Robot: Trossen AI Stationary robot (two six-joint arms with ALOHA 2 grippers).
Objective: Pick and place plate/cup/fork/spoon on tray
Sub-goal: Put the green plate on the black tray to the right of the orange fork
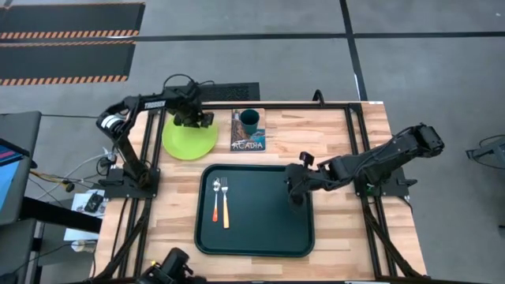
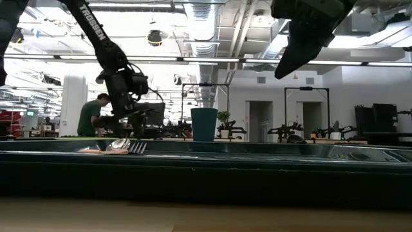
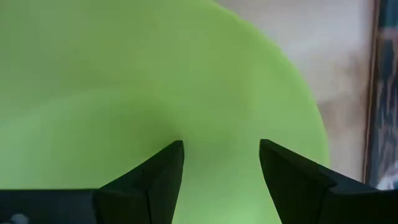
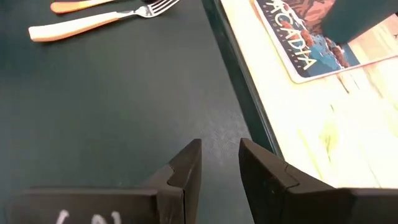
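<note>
The lime-green plate [image 1: 188, 139] lies flat on the table at the far left. My left gripper [image 1: 194, 119] is open over its far part, and in the left wrist view [image 3: 221, 152] its fingers stand above the plate's surface [image 3: 124, 81]. The teal cup [image 1: 250, 121] stands on the Acadia book [image 1: 248, 140]. The spoon [image 1: 215, 201] and the fork [image 1: 225, 205] lie side by side on the left part of the dark green tray [image 1: 260, 237]. My right gripper [image 1: 295, 192] hangs narrowly open and empty above the tray's right part [image 4: 124, 112].
The book with the cup on it lies just beyond the tray's far rim [image 4: 239, 93], between the plate and the right arm. Bare wood [image 1: 339, 134] shows to the right of the book. A person [image 2: 90, 116] stands in the room behind the table.
</note>
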